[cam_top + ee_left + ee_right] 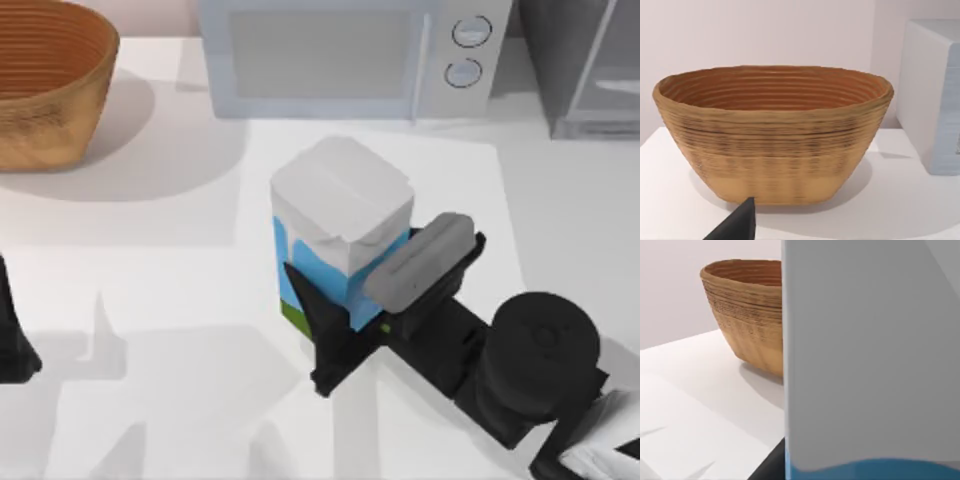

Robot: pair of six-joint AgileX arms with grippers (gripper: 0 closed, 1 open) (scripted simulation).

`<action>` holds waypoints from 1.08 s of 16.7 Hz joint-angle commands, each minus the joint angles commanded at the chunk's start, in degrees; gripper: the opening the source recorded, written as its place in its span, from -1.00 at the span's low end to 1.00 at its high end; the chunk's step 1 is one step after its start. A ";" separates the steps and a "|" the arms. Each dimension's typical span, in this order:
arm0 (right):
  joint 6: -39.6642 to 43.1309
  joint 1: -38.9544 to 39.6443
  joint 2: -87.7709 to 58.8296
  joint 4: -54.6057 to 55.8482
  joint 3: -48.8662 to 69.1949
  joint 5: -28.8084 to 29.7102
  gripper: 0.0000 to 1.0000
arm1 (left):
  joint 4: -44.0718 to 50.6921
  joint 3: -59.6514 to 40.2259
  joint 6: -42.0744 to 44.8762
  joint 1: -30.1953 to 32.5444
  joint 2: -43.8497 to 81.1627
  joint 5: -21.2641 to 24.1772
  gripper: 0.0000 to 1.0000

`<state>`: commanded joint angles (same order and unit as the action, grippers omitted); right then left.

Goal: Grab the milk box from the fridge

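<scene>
The milk box (340, 225) stands near the middle of the table (150, 270), out in the open and well forward of the fridge (585, 65), which sits at the far right corner beside the white microwave (350, 55). The right gripper (375, 295) is clamped on the carton: one dark finger lies along its near blue side, the other pad presses the side facing the table's right, and the white folded top stands clear above both. The grip sits on the body, which I judge sensible, since the folded top would crush or slip under pressure. In the right wrist view the carton's white face (870, 350) is pressed close to the camera, blue showing at its foot, consistent with a carton held between the fingers.

Whether the base rests on the table or is lifted just off it cannot be determined. The carton appears upright, with no visible tilt.

The left arm (12, 335) is parked at the table's left edge; its gripper's state cannot be told (one dark fingertip (737, 224) shows before the woven basket (772, 132)). The basket stands at the far left, well apart from the carton.
</scene>
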<state>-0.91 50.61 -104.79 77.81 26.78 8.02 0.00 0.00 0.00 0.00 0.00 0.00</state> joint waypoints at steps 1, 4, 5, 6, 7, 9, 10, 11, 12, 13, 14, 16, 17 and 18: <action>-0.12 -0.24 0.09 -0.15 -0.27 -0.09 -1.00 | 0.00 0.00 0.00 0.00 0.00 0.00 1.00; -0.08 -0.27 -2.29 0.96 2.01 -0.27 -1.00 | 0.00 0.00 0.00 0.00 0.00 0.00 1.00; -0.05 -0.38 -4.29 1.49 3.58 -0.34 -1.00 | 0.00 0.00 0.00 0.00 0.00 0.00 1.00; -0.04 -0.48 -6.88 1.94 5.18 -0.42 -1.00 | 0.00 0.00 0.00 0.00 0.00 0.00 1.00; -0.03 -0.57 -9.69 2.34 6.86 -0.51 -1.00 | 0.00 0.00 0.00 0.00 0.00 0.00 1.00; 0.02 -0.83 -14.16 3.23 10.24 -0.73 -1.00 | 0.00 0.00 0.00 0.00 0.00 0.00 1.00; 0.06 -1.00 -15.50 3.64 11.56 -0.85 -1.00 | 0.00 0.00 0.00 0.00 0.00 0.00 1.00; 0.10 -1.16 -16.25 3.90 12.32 -0.94 -1.00 | 0.00 0.00 0.00 0.00 0.00 0.00 1.00; 0.11 -1.20 -16.43 3.96 12.50 -0.96 -1.00 | 0.00 0.00 0.00 0.00 0.00 0.00 1.00; 0.11 -1.20 -16.43 3.96 12.50 -0.96 -1.00 | 0.00 0.00 0.00 0.00 0.00 0.00 1.00; 0.11 -1.20 -16.43 3.96 12.50 -0.96 -1.00 | 0.00 0.00 0.00 0.00 0.00 0.00 1.00; 0.11 -1.20 -16.43 3.96 12.50 -0.96 -0.85 | 0.00 0.00 0.00 0.00 0.00 0.00 1.00; 0.11 -1.20 -16.43 3.96 12.50 -0.96 -0.70 | 0.00 0.00 0.00 0.00 0.00 0.00 1.00; 0.11 -1.20 -16.43 3.96 12.50 -0.96 -0.55 | 0.00 0.00 0.00 0.00 0.00 0.00 1.00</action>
<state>-0.80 49.40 -121.22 81.77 39.27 7.06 0.00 0.00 0.00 0.00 0.00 0.00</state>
